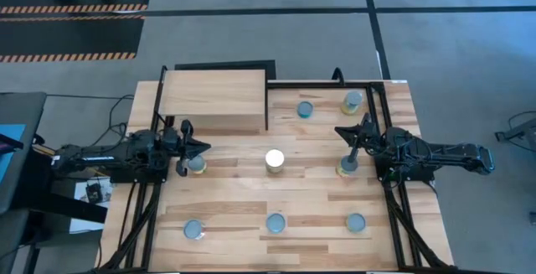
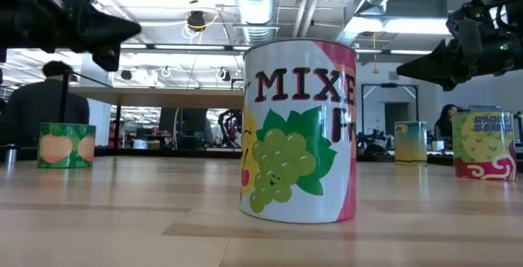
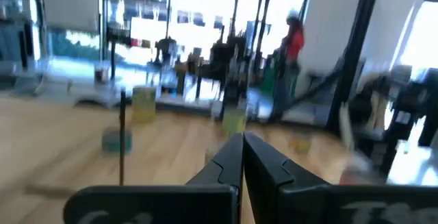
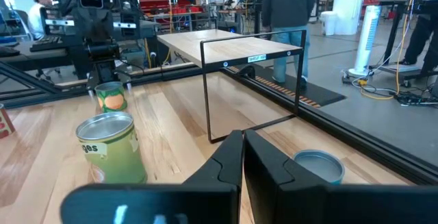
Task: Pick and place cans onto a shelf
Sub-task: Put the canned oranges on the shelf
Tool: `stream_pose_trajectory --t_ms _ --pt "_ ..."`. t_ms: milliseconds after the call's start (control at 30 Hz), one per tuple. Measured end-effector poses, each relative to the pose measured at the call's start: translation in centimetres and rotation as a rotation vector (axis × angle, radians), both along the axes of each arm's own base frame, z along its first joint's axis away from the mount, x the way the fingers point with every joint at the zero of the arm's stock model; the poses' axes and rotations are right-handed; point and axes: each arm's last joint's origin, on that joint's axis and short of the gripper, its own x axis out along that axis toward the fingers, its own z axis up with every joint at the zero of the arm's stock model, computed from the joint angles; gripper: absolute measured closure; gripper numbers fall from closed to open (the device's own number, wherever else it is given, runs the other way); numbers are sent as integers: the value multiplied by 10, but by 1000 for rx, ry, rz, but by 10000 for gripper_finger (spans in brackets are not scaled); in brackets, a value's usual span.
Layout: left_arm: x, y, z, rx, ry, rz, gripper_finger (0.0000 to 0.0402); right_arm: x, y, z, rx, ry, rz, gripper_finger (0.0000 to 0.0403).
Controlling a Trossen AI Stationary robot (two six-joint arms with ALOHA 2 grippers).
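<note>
Standing on the plank tabletop (image 1: 234,199), eight cans are spread out while the shelf (image 1: 213,98) at the far-left part of the surface carries nothing on its pale flat top.

Far side: one can (image 1: 306,109) sits just right of the shelf, and another can (image 1: 353,100) stands near the far-right corner.

Middle band: a can (image 1: 197,165) lies directly at the left claw (image 1: 186,148); a bright-topped can (image 1: 274,159) stands at the centre, well apart from both arms; a can (image 1: 347,167) stands just below the right claw (image 1: 350,134).

Near edge: three cans (image 1: 193,230), (image 1: 275,222) and (image 1: 356,222) stand in a row, well apart from one another.

Left claw: fingers pressed together with no gap, seen in the left wrist view (image 3: 241,157), gripping nothing. It hovers above the tabletop beside the shelf's near-left corner.

Right claw: fingers likewise closed against each other in the right wrist view (image 4: 242,157), empty. That view shows a green-labelled can (image 4: 109,148) and a blue-topped can (image 4: 317,166) either side of the fingers, with the shelf (image 4: 226,46) and its dark frame beyond.

Low view: the white can (image 2: 298,132) with a grape picture and red lettering fills the foreground, upright. A green can (image 2: 65,144) stands far left, two more to the right.

People are visible in the room beyond.
</note>
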Motion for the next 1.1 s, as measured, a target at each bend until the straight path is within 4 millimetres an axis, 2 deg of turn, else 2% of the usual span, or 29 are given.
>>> stream_pose_trajectory --t_ms 267,467,667,833,1000,1100 --pt "22 1 31 68 63 -39 402 0 0 0 0 1 0 363" --pt "51 1 58 176 168 -79 401 0 0 0 0 0 0 363" --pt "81 -8 79 253 285 -170 401 0 0 0 0 0 0 363" --pt "99 -19 86 262 471 -223 401 0 0 0 0 0 0 363" --pt "102 -27 86 223 710 -195 401 0 0 0 0 0 0 363" --pt "103 -30 87 190 797 -155 401 0 0 0 0 0 0 363"
